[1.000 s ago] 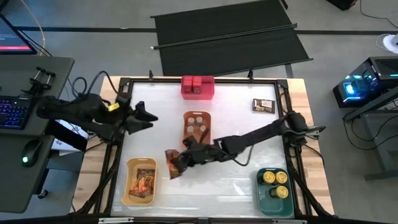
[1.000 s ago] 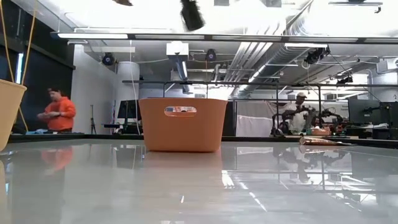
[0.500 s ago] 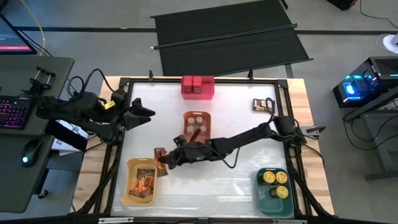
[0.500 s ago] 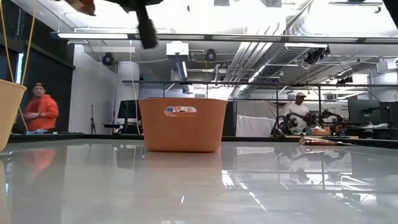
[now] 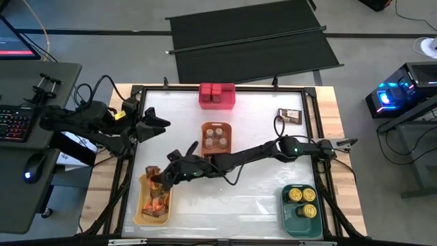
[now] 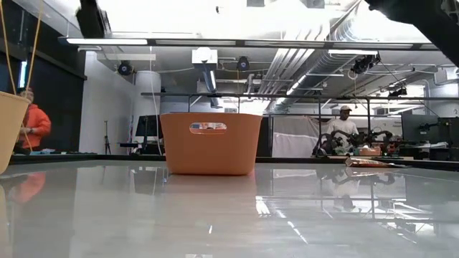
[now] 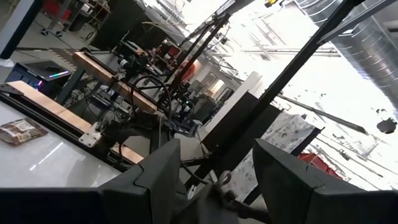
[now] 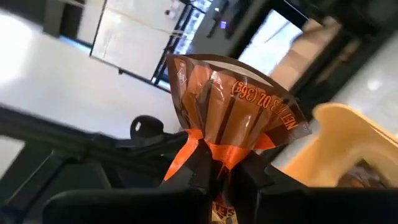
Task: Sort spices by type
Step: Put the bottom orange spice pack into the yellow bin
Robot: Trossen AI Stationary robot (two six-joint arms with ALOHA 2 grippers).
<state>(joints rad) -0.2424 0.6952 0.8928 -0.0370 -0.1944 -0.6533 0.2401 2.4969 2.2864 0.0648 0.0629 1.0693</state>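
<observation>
Left gripper (image 5: 158, 124): parked at the tabletop's (image 5: 259, 198) 9 o'clock edge, raised, fingers (image 7: 155, 171) released and spread, holding nothing. Waiting.

Tan plastic bin (image 5: 142, 216): at 7 o'clock. Flat orange-brown printed packets (image 5: 156, 203) lie inside it.

Right gripper (image 5: 158, 180): arm stretched across from 3 o'clock, tip over the tan bin's upper rim. Fingers (image 8: 208, 163) clenched on one crinkly orange-brown foil packet (image 8: 233, 109), pinched at a gathered waist; one end of the pouch fans out free above the pinch, the rest hangs below. In the wrist view the bin's rim sits just beside the packet.

Handling, as judged: light, soft, crinkly film, likely slippery. Body would buckle, so a seam or crimped edge is the best hold. Low breakage risk; may snag the rim or slide.

Orange plastic bin (image 5: 217, 152): centre, tiny pale-lidded jars (image 5: 216, 137) inside.

Red plastic bin (image 5: 217, 104): 12 o'clock, red boxes (image 5: 215, 91) inside.

Loose brown printed packet (image 5: 289, 115): 2 o'clock, alone on the tabletop, not yet sorted.

Green plastic bin (image 5: 300, 219): 5 o'clock, round yellow-topped tins (image 5: 302, 198) inside.
</observation>
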